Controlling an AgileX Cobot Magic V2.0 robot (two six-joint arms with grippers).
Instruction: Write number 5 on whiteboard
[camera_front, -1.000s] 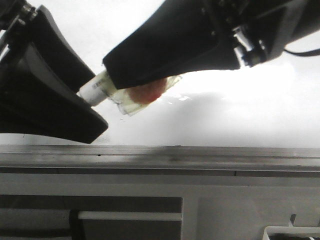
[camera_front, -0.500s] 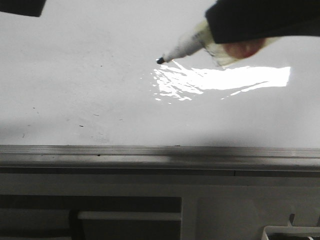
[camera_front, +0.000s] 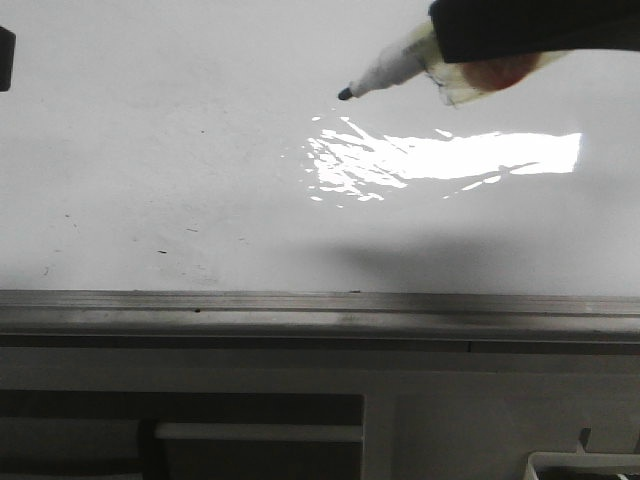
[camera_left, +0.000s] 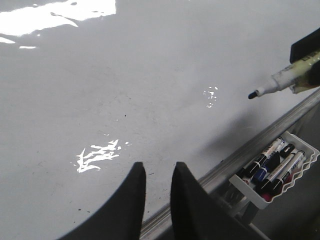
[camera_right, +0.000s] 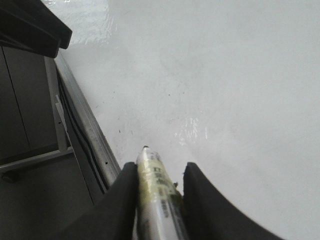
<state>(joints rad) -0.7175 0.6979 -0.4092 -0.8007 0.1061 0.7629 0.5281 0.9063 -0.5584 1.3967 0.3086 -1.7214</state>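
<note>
The right arm's black gripper (camera_right: 159, 187) is clamped on a pale-barrelled marker pen with a dark uncapped tip (camera_front: 385, 72); small print runs along its barrel label, too blurred to read; the tip hangs just above the large glossy white whiteboard with a grey metal rail (camera_front: 150, 150), no numeral strokes visible on it; the left arm's black gripper (camera_left: 157, 187) holds nothing, fingers slightly parted; a white ribbed tray of spare markers (camera_left: 300, 167) hangs beside the rail, their labels illegible.
</note>
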